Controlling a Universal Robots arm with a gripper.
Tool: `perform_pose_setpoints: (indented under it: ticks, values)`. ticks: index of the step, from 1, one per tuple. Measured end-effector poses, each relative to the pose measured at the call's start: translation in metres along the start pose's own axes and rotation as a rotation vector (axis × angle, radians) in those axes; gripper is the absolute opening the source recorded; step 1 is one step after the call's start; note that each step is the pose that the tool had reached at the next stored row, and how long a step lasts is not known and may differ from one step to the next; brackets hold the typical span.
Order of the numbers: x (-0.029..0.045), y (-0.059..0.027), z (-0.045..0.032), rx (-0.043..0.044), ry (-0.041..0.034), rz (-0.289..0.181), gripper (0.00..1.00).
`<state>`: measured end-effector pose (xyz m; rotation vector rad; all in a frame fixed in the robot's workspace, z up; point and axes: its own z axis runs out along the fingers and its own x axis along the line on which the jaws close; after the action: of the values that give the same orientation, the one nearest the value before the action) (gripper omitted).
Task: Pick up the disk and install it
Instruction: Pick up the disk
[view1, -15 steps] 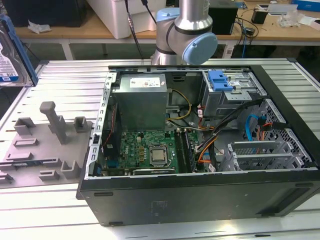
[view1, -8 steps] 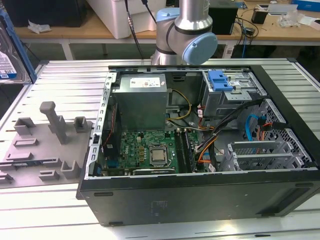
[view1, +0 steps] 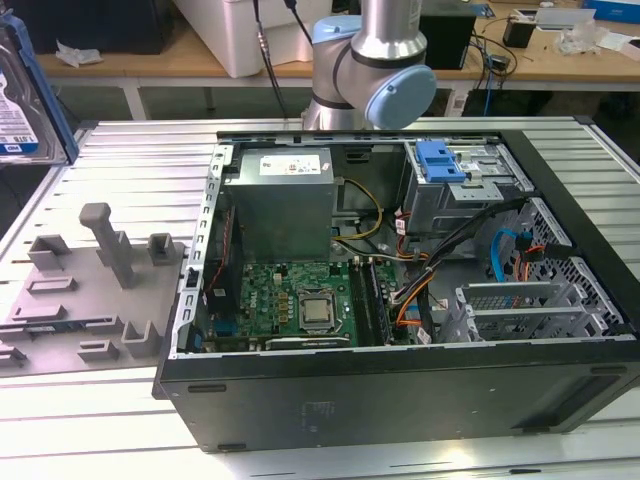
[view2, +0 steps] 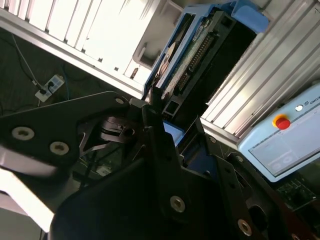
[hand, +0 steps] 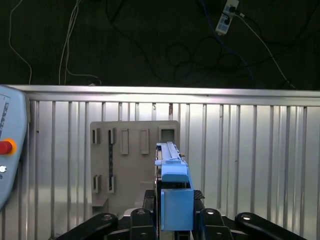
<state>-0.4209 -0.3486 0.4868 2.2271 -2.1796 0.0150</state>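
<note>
The disk (view1: 22, 100) hangs in the air at the exterior view's far left, high above the ribbed table, with its white-and-blue label and blue carrier edge showing. In the second wrist view the disk (view2: 200, 50) stands tilted, connector side visible, with my gripper (view2: 170, 125) shut on its lower end. The first wrist view has the disk (hand: 172, 167) edge-on, its blue carrier clamped between the black fingers (hand: 150, 200) of my gripper (hand: 175, 202). It is well clear of the open computer case (view1: 400, 385).
Inside the case are a grey metal box (view1: 280, 200), a motherboard (view1: 290, 300) and a blue latch on a metal cage (view1: 442, 165). A grey fixture plate (view1: 90, 290) lies on the table. A pendant with a red button (view2: 282, 122) lies nearby.
</note>
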Motion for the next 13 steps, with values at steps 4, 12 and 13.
perform_pose_setpoints:
  ticks: [4,12,13]
  values:
    - [0.0008,-0.0137,-0.0017,-0.0095,0.0150,0.000,0.36]
    - [0.0009,-0.0144,-0.0018,-0.0096,0.0166,0.000,0.36]
    - [0.0009,-0.0144,-0.0018,-0.0096,0.0166,0.000,0.36]
